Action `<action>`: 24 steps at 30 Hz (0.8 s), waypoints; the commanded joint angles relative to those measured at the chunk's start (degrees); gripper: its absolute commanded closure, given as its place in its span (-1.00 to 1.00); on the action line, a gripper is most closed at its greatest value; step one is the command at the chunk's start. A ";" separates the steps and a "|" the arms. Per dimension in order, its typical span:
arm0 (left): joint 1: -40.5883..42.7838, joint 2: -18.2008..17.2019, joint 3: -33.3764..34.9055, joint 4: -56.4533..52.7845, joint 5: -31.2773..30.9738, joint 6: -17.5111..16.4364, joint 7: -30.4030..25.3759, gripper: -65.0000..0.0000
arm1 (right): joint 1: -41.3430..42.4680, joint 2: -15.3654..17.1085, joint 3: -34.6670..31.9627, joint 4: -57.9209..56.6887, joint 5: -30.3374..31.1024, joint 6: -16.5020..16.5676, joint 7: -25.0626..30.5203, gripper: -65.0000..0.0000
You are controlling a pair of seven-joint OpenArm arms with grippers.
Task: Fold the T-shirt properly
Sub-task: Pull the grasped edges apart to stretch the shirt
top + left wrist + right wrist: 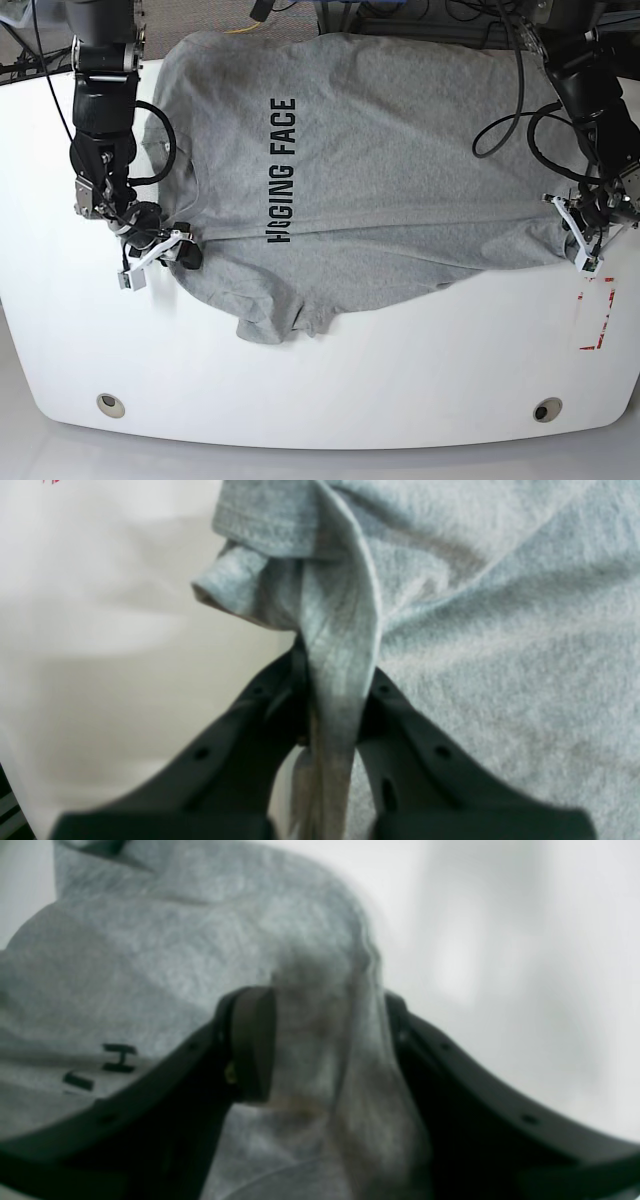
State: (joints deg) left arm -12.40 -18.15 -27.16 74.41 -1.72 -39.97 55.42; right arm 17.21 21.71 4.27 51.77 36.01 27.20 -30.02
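Grey shirt (pixel 400 170) lies spread on the white worktop (pixel 330 370), letters up. Left fingers (pixel 332 695) pinch one shirt edge and right fingers (pixel 325 1040) are closing on the opposite one, likely for a fold.

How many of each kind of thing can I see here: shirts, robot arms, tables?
T-shirt: 1, grey, spread on the table
Robot arms: 2, the left end effector and the right end effector each at an edge of the shirt
White table: 1
Red-marked label: 1
Total: 5
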 commanded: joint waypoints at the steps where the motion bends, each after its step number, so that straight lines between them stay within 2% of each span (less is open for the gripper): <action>1: -1.35 -1.14 -0.14 1.06 -0.53 -0.03 -1.04 1.00 | 0.77 0.66 -0.01 -0.03 -1.15 -0.26 -1.50 0.22; 8: -1.35 -1.14 -0.14 1.06 -0.53 -0.03 -1.22 1.00 | 0.77 0.57 -0.01 -1.00 -1.15 -0.17 -1.41 1.00; 13: -1.35 -1.14 -0.14 1.06 -0.44 -0.03 -2.89 1.00 | -0.47 0.92 -0.01 2.17 -0.80 -0.26 -1.76 1.00; 19: -1.35 -1.06 -0.14 1.15 -0.44 -0.03 -2.98 1.00 | -4.42 1.01 0.25 13.51 -1.24 -0.43 -6.33 1.00; 24: -3.02 -0.27 -0.14 1.41 -0.61 -0.03 -2.98 1.00 | -5.30 1.01 2.98 17.55 -1.24 -2.72 -8.18 1.00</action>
State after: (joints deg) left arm -13.21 -18.06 -27.16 74.48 -1.67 -39.97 53.58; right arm 10.33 21.47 6.35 67.61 33.93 24.64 -38.85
